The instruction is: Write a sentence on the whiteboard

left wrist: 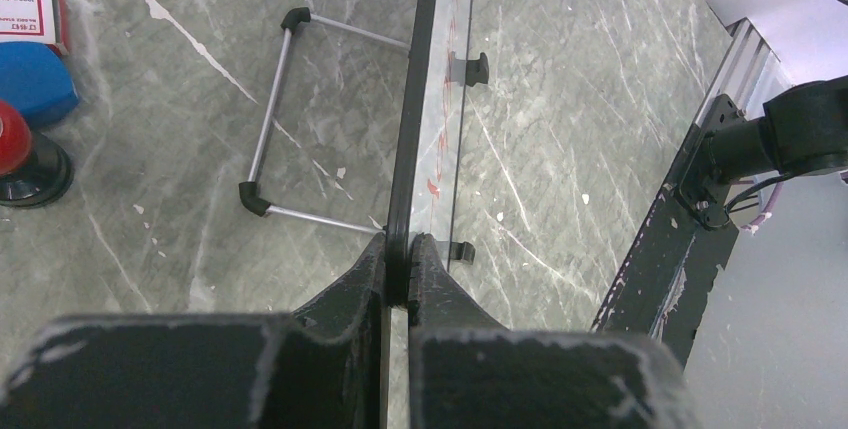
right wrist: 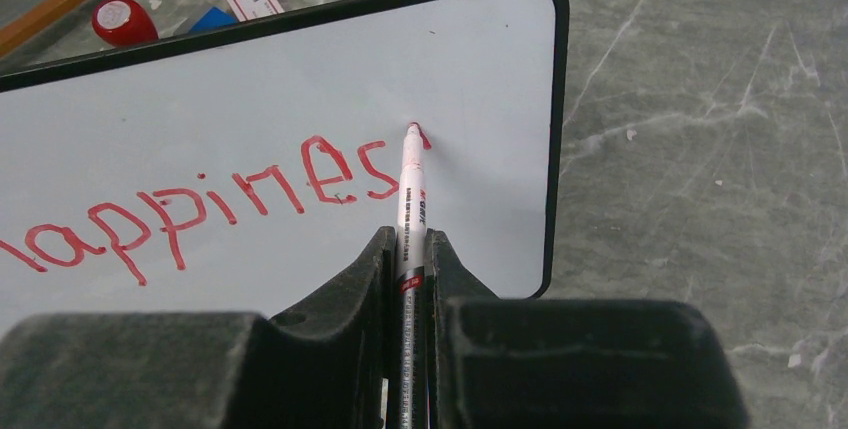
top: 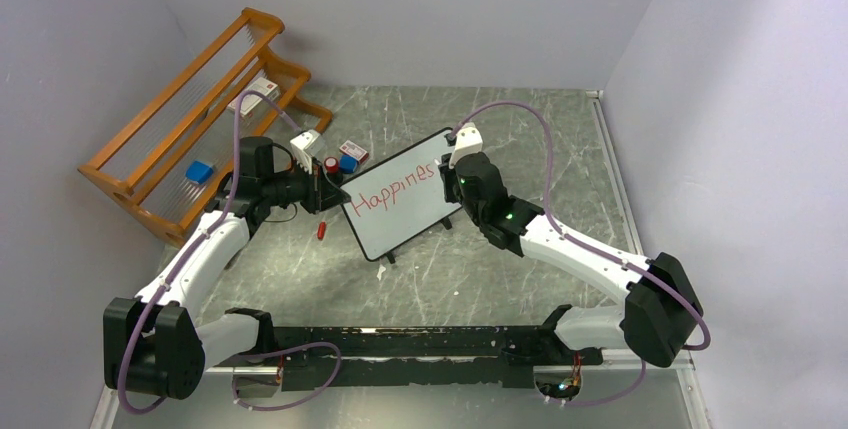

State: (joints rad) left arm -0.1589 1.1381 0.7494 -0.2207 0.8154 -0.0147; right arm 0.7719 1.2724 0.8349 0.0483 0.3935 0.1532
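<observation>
The whiteboard (top: pixel 410 219) stands tilted mid-table on its feet and a wire stand. My left gripper (top: pixel 327 189) is shut on its left frame edge; in the left wrist view the jaws (left wrist: pixel 398 271) pinch the black frame (left wrist: pixel 412 129). My right gripper (top: pixel 447 171) is shut on a white marker (right wrist: pixel 411 204), its red tip touching the board (right wrist: pixel 480 59) just right of the last letter. The sentence (top: pixel 393 190) is one slanted red line reading "Happines"; the right wrist view shows "appines" (right wrist: pixel 200 209).
An orange wooden rack (top: pixel 190 129) stands at back left with a blue item and a card on it. A red-capped bottle (top: pixel 329 163), a blue item (top: pixel 347 162) and a small box (top: pixel 353 151) lie behind the board. A red cap (top: pixel 321 230) lies by the board's left corner.
</observation>
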